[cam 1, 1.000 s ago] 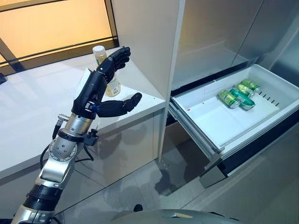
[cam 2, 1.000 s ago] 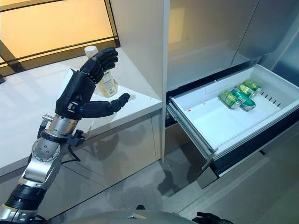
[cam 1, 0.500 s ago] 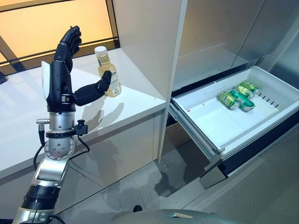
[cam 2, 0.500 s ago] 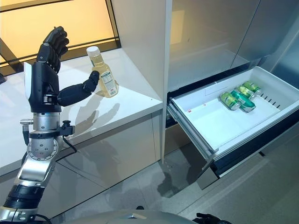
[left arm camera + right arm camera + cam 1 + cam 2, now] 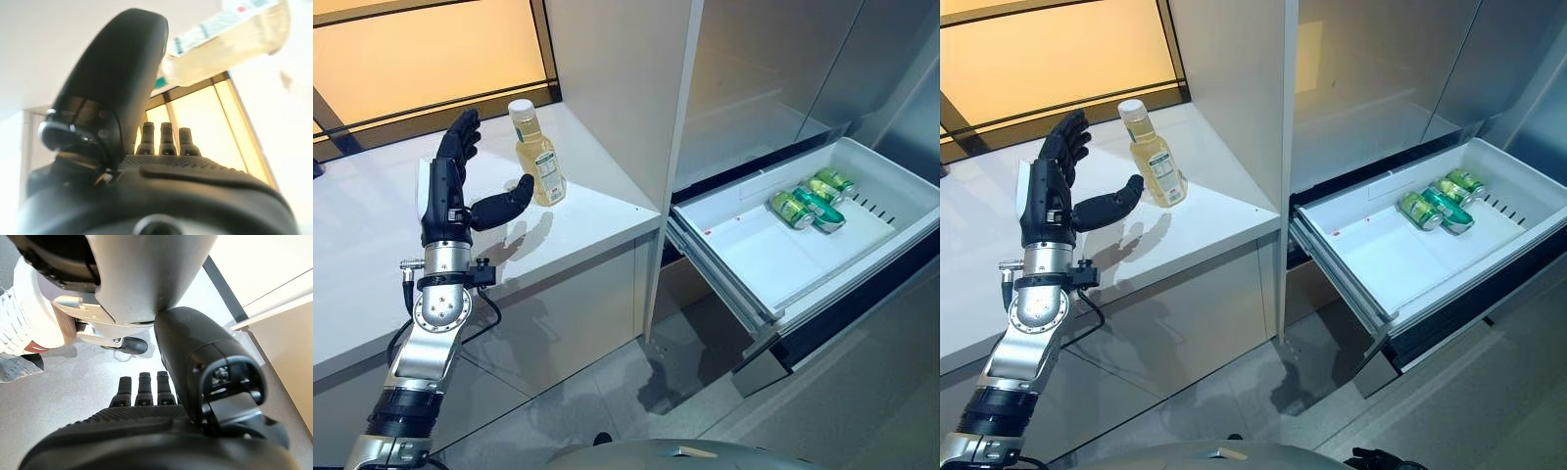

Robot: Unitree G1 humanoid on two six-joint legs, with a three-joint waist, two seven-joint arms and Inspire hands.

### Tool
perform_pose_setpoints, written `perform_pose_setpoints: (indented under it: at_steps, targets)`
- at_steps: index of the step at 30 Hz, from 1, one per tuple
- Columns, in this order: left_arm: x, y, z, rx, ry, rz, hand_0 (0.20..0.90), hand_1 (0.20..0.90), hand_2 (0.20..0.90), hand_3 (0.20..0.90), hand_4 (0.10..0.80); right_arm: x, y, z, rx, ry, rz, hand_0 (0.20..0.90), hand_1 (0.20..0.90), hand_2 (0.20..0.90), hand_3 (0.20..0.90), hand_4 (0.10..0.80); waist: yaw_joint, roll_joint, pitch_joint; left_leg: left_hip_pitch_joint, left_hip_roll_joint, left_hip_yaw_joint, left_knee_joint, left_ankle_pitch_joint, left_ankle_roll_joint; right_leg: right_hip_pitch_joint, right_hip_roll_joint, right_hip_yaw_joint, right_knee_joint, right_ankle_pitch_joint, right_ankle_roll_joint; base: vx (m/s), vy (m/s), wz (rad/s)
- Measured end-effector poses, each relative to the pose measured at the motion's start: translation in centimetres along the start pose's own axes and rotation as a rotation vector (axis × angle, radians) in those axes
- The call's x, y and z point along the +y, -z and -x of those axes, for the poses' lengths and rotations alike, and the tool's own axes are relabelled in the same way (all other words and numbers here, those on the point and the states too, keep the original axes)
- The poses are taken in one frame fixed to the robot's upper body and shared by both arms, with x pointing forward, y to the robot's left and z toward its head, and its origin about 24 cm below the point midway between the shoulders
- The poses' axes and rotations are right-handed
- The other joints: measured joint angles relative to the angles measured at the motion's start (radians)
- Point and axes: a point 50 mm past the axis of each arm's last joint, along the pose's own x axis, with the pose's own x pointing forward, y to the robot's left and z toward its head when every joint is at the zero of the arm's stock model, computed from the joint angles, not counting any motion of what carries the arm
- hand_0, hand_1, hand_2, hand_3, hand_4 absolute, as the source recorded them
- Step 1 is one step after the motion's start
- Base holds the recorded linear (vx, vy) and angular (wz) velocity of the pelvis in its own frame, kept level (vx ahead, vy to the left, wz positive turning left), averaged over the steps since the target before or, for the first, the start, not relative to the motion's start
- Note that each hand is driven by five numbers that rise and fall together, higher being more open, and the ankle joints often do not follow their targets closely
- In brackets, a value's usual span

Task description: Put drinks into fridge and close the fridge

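Note:
A clear bottle of pale yellow drink with a white cap stands upright on the white counter. My left hand is held up just left of it, open, with straight fingers pointing upward and the thumb reaching toward the bottle's lower part. I cannot tell whether the thumb touches it. The left wrist view shows the bottle just past the thumb. The fridge drawer is pulled out at the right and holds four green cans lying at its far end. My right hand hangs low over the floor, open and holding nothing.
A tall white panel rises between the counter and the fridge, close to the right of the bottle. The open drawer juts out over the grey floor. A person's white shoe shows on the floor in the right wrist view.
My left hand swung from in front of the bottle up and left, then came down lower. It now stands beside the bottle. The bottle has stayed in place.

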Motion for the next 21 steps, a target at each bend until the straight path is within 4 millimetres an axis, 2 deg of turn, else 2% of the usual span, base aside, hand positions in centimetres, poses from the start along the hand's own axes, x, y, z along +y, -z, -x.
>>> perform_pose_setpoints:
  at_steps: [9,17,21]
  targets:
    - [-0.7,1.3,0.2,0.147,0.025,0.132,0.900,0.900,0.900,0.900,0.800,0.0,-0.3,0.0,0.002,0.000,0.011,0.900,0.900,0.900,0.900,0.800,-0.013,0.001,-0.001,0.005,0.001,0.003,0.000,-0.001,0.002,0.003,0.001,0.005,-0.001,0.000,0.000,0.011,-0.001,-0.01]
    - [-2.7,2.4,0.2,0.252,0.048,0.310,0.900,0.900,0.900,0.900,0.800,-0.1,-0.7,0.0,0.007,0.003,0.014,0.900,0.900,0.900,0.900,0.800,-0.025,0.011,-0.009,0.017,0.002,0.019,0.000,-0.005,0.007,0.008,0.000,0.022,0.001,0.000,0.000,0.023,-0.003,-0.06]
    - [-2.9,2.5,0.3,0.266,0.049,0.334,0.900,0.900,0.900,0.900,0.800,-0.1,-0.7,0.0,0.016,0.004,0.015,0.900,0.900,0.900,0.900,0.800,-0.032,0.011,-0.012,0.018,0.002,0.020,0.000,-0.005,0.007,0.008,0.000,0.023,0.001,0.000,0.000,0.000,0.000,0.00]
